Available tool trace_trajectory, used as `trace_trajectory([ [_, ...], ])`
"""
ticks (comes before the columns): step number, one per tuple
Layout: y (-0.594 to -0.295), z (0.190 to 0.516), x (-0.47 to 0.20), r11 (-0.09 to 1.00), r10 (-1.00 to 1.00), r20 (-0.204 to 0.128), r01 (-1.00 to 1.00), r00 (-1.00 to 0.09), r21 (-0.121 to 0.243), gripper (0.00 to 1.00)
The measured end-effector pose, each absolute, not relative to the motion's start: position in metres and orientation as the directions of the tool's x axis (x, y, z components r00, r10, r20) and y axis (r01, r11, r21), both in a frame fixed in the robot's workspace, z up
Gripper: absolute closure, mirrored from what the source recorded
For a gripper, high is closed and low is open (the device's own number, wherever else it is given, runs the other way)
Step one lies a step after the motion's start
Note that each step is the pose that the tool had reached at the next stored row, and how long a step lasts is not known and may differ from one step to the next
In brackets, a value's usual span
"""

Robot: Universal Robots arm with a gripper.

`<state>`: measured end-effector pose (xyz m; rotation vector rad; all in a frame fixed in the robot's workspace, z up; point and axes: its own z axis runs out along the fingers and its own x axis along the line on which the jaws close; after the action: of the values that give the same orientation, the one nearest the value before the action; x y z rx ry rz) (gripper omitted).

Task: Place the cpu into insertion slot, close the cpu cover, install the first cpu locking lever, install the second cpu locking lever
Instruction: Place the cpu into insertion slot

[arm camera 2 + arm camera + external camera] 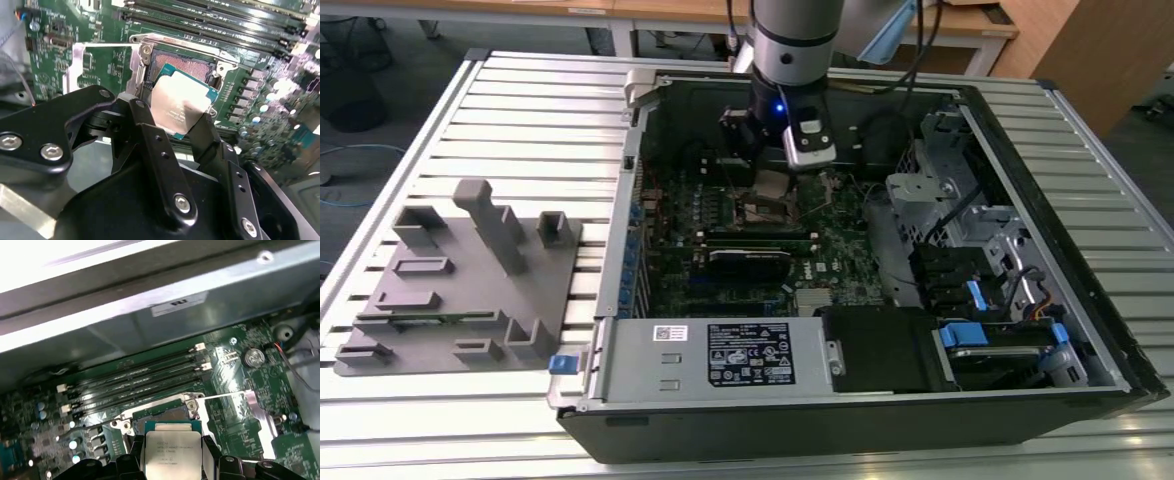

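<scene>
The cpu (176,102) is a small square chip with a silver-grey top, and my gripper (175,122) is shut on it, one black finger (150,145) on each side. I hold it tilted just above the insertion slot (192,67), whose pin field shows beyond the chip. In the first wrist view the cpu (170,450) sits between the fingers over the slot (150,416). The cpu cover (77,70), a thin silver frame, lies flipped open beside the slot, also seen as cpu cover (256,412). In the exterior view my gripper (774,185) hangs over the motherboard inside the case.
The open computer case (1067,250) lies on a slatted metal table. Memory slots (135,375) run beside the socket. A power supply (720,355) fills the near end and drive bays (987,290) the exterior view's right. A grey fixture block (454,290) stands outside on the left.
</scene>
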<state>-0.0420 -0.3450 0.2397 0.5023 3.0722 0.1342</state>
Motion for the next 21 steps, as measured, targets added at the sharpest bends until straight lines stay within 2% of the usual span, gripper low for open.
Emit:
trace_trajectory([
  [21,-0.345,0.2335,-0.042,0.757,0.65,-0.011,0.647,-0.76,0.089,0.46],
])
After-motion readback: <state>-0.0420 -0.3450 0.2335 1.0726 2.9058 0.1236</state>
